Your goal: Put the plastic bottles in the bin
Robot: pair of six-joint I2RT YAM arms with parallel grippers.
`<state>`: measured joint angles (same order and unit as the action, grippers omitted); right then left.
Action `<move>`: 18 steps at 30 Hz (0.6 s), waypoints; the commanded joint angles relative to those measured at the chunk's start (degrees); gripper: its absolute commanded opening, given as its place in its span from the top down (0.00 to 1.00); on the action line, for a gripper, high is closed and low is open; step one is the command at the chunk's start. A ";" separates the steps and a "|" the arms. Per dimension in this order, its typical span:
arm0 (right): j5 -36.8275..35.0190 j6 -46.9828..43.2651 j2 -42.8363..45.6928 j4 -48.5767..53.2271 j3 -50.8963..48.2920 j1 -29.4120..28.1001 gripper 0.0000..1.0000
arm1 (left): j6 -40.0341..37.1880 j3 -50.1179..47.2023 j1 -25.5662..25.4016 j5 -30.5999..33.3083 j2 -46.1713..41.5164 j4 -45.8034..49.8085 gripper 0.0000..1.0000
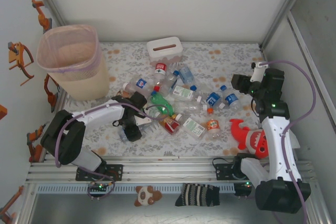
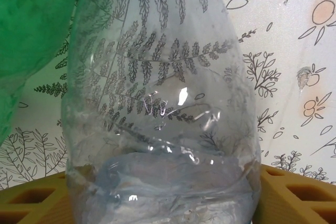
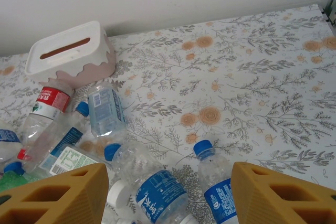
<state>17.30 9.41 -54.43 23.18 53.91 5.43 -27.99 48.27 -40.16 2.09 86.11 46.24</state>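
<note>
Several plastic bottles [image 1: 181, 103]: lay heaped on the flowered tabletop [image 1: 226, 59], in the stretch between the two hands.
Left hand [image 1: 135, 125]: sat low at the near-left edge of the heap, closed around a clear bottle, with its orange fingers [image 2: 31, 200] against the bottle's two sides.
Clear bottle [image 2: 163, 103]: had no label on the part that showed and was crumpled near the end by the fingers. The tabletop's fern print showed through it.
Green bottle [image 2: 26, 24]: lay just left of the clear bottle as the left hand saw it. Whether the two touched could not be told.
Right hand [image 3: 169, 192]: hung above the right end of the heap, open, with its orange fingers [image 3: 58, 195] wide apart and nothing between them.
Blue-capped bottles [image 3: 212, 182]: two with blue labels lay on the tabletop below the right hand.
Bin [image 1: 84, 85]: stood upright beyond and to the left of the left hand, well apart from the heap.
Tissue box [image 1: 164, 50]: white, it sat beyond the heap, ahead and left of the right hand.
Shark toy [image 1: 252, 140]: red, it lay on the near side of the right hand, beside that arm.
</note>
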 commanded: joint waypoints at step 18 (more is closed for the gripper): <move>-0.68 -0.76 0.85 0.22 0.56 -0.38 0.38 | -0.33 0.16 -0.45 -3.25 -0.09 1.05 0.21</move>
<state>17.08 9.39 -54.43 23.35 53.91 5.43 -27.99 48.29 -40.47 0.82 86.06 46.24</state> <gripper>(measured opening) 0.622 0.775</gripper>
